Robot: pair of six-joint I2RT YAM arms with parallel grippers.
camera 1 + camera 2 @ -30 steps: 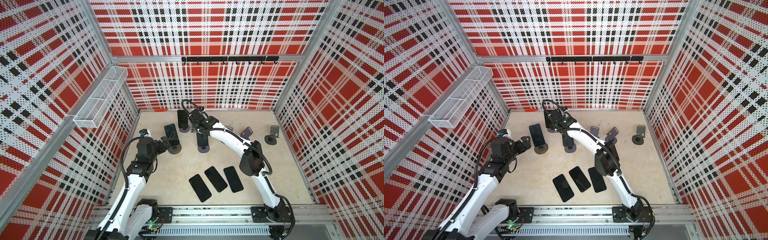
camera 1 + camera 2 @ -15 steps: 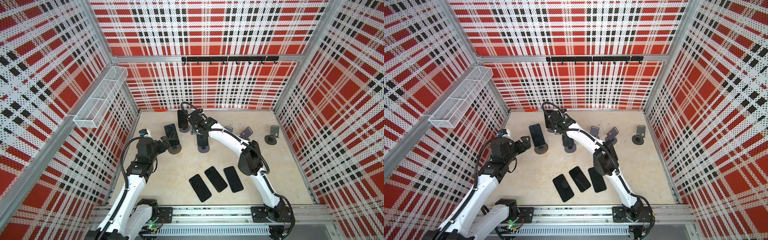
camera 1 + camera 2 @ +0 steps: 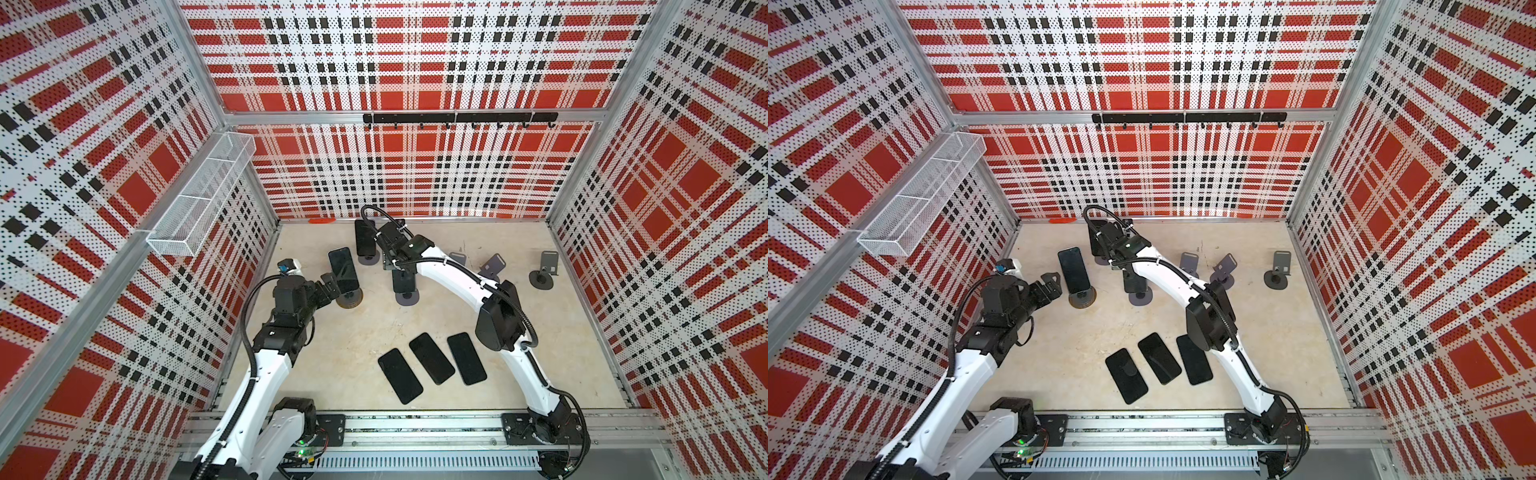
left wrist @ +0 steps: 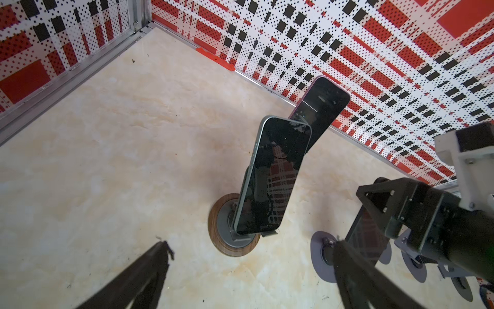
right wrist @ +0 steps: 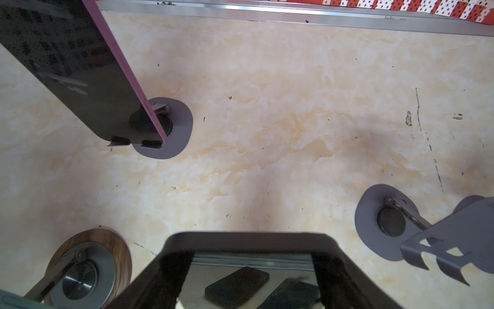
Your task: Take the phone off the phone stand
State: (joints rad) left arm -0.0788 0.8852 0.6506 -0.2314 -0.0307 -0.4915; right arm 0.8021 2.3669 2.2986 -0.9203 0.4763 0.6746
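Black glass: the dark-screened phone [image 5: 251, 273] I want stands over the grey round-based metal stand [image 3: 407, 297], in the back half of the pale marbled table [image 3: 332, 365], a little left of its middle.
Long axis: near upright, leaning back slightly. The top end points up toward my right wrist camera and the bottom end down toward the stand's base.
Facing: screen toward the table's front edge; it mirrors the three flat black phones [image 3: 431, 358] lying near that edge.
Right gripper [image 5: 250, 254]: above the phone. Its dark fingers [image 5: 149, 283] lie against the phone's two long edges with no gap I can see, so it is pinching the phone.
Left gripper [image 3: 1053, 284]: jaws spread wide, holding nothing, near the table's left edge, just short of the dark phone on the wood-rimmed stand [image 4: 272, 182].
Behind: a pink-edged phone [image 5: 80, 67] on its own grey stand, nearer the back edge.
Hidden: in both top views the right wrist covers the phone's upper part but not its lower end, yet I cannot tell whether its foot sits in the cradle. The right wrist view shows only the top end, cut off by the frame, and the fingers there are blurred.
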